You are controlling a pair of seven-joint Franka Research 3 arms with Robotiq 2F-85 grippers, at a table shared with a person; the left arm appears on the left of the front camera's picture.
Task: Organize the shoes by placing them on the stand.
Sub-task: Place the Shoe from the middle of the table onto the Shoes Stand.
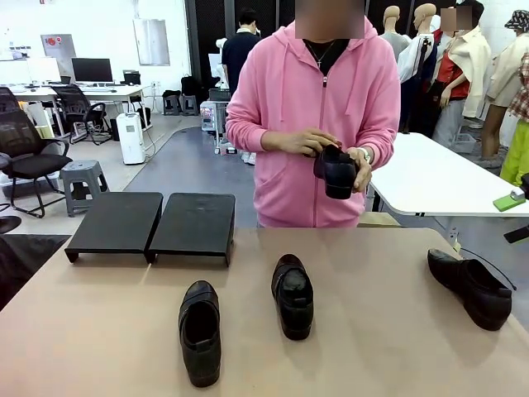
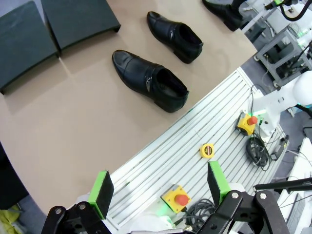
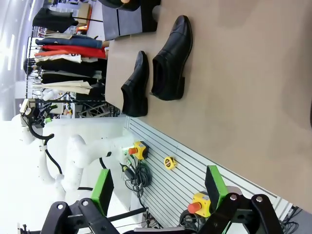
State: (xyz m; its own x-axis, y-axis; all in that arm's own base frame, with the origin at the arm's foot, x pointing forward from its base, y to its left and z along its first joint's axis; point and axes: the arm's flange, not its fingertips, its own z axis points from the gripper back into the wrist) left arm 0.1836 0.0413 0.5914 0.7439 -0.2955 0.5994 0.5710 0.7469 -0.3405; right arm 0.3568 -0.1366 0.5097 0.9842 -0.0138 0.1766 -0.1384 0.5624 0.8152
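Observation:
Three glossy black shoes lie on the tan table: one front left (image 1: 200, 331), one in the middle (image 1: 293, 295), one at the right edge (image 1: 471, 285). A person in a pink hoodie stands at the far side and holds another shoe (image 1: 336, 169) in both hands. The stand (image 1: 153, 222), two flat black trays, sits bare at the far left. My left gripper (image 2: 158, 187) hangs open off the table's near edge, well short of the nearest shoe (image 2: 151, 80). Open too is my right gripper (image 3: 158, 187), far from two shoes (image 3: 170, 58) (image 3: 136, 85).
A slatted white base in front of the table carries yellow emergency-stop boxes (image 2: 176, 197), a tape measure (image 2: 207, 150) and cables. A white table (image 1: 438, 178) stands behind the person at the right. The tabletop (image 1: 372, 347) between the shoes is bare.

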